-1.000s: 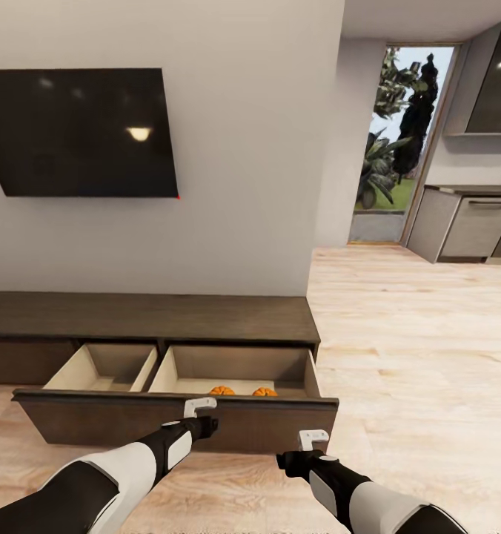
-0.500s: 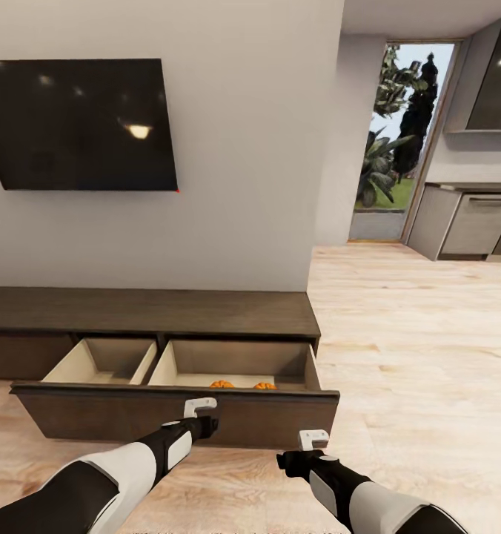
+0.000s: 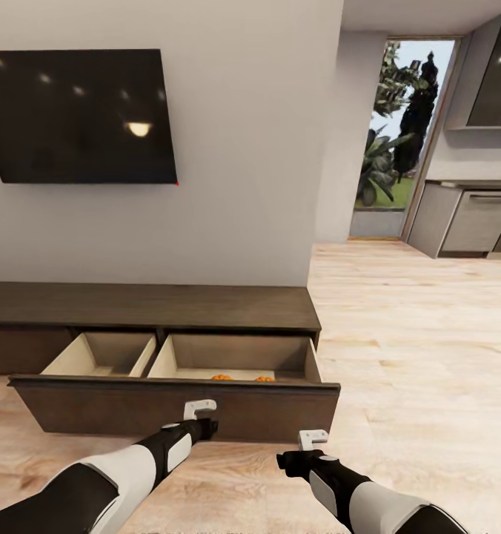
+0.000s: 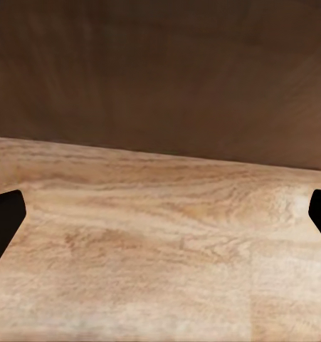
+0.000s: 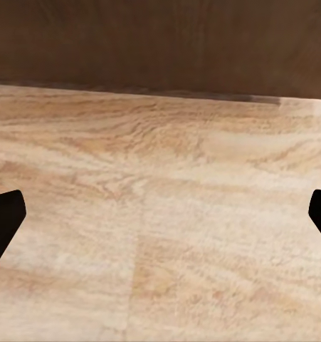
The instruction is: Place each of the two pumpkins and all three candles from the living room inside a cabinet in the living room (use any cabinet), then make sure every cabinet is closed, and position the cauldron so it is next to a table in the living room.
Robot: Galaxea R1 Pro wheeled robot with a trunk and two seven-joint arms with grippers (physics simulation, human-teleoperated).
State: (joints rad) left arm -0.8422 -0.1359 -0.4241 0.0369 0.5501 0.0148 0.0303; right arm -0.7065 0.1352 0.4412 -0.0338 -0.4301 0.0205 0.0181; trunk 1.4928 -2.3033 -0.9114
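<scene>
Pumpkins (image 3: 221, 377) (image 3: 264, 379) are seen in the open drawer (image 3: 176, 404) of the cabinet (image 3: 150, 305). Both hands, left (image 4: 160, 214) and right (image 5: 160, 214), are held wide open over the floor (image 3: 399, 334).

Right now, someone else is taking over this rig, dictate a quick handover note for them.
Left end effector: open, empty, in front of the drawer front.
Right end effector: open, empty, over the floor, lower and further from the drawer.
Things: both pumpkins lie in the right compartment of the cabinet's pulled-out drawer. The left compartment looks empty as far as it shows.
Done: pumpkins stowed.
Left: find and stow the three candles, shut the drawer, set the cauldron next to the coffee table.
</scene>
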